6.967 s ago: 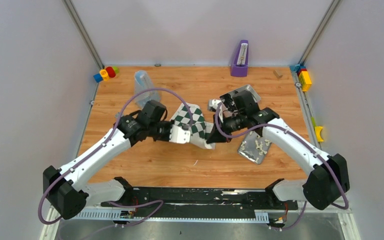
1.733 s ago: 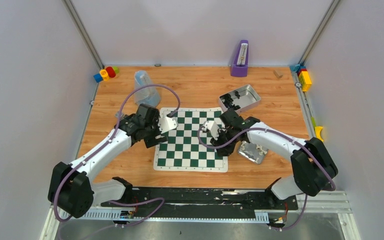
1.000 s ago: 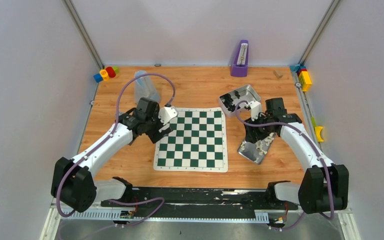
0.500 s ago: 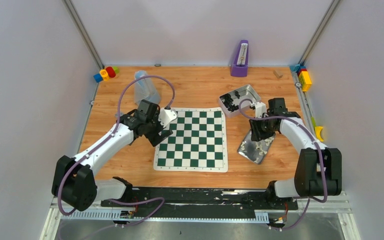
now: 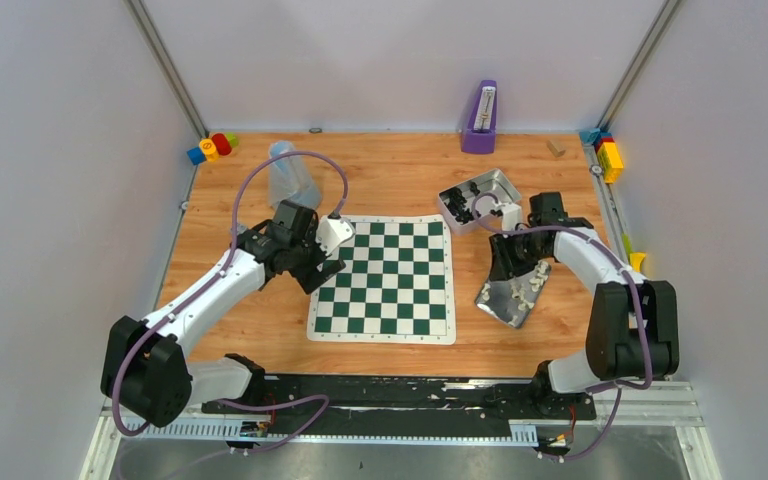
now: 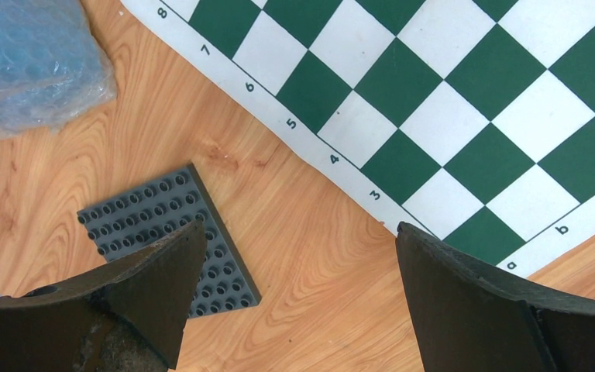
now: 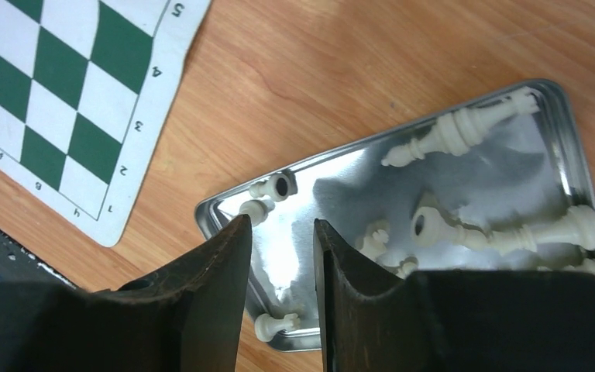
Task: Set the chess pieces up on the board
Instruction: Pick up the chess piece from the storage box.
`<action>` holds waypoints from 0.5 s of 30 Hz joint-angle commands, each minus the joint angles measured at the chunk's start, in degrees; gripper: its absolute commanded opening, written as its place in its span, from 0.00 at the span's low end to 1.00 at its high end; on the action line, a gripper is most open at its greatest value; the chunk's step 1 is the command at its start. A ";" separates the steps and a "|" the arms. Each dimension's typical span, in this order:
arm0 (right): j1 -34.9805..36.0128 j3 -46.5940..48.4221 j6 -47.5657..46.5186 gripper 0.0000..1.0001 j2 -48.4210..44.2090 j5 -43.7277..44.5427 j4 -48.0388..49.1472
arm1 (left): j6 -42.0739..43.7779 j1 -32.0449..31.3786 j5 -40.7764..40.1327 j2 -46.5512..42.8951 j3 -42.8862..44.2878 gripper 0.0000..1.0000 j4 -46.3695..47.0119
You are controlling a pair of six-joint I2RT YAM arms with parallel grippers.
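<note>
We hover the right gripper [image 7: 280,226], narrowly parted and empty, over the metal tray [image 7: 372,155] at three o'clock of the board [image 5: 385,275]; we should straddle one of the chess pieces [image 7: 465,128] lying flat. The left gripper [image 6: 298,232] gapes wide at nine o'clock.

My white-shelled left arm [image 5: 210,295] and right arm [image 5: 588,258] carry black joints and black bases. A purple cable [image 5: 295,153] loops along each. My black wedge-shaped fingers [image 6: 465,310] look scuffed and dusty.
</note>
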 commanded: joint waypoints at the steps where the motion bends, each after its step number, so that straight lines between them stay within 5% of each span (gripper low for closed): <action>1: 1.99 -0.03 -1.90 0.37 -0.97 -5.01 -0.92 | -0.90 0.33 0.43 -0.59 0.36 1.00 0.80; 15: 4.40 -2.74 -3.39 0.36 0.33 -4.20 -0.97 | -0.90 0.33 -0.32 -0.86 0.36 1.00 0.81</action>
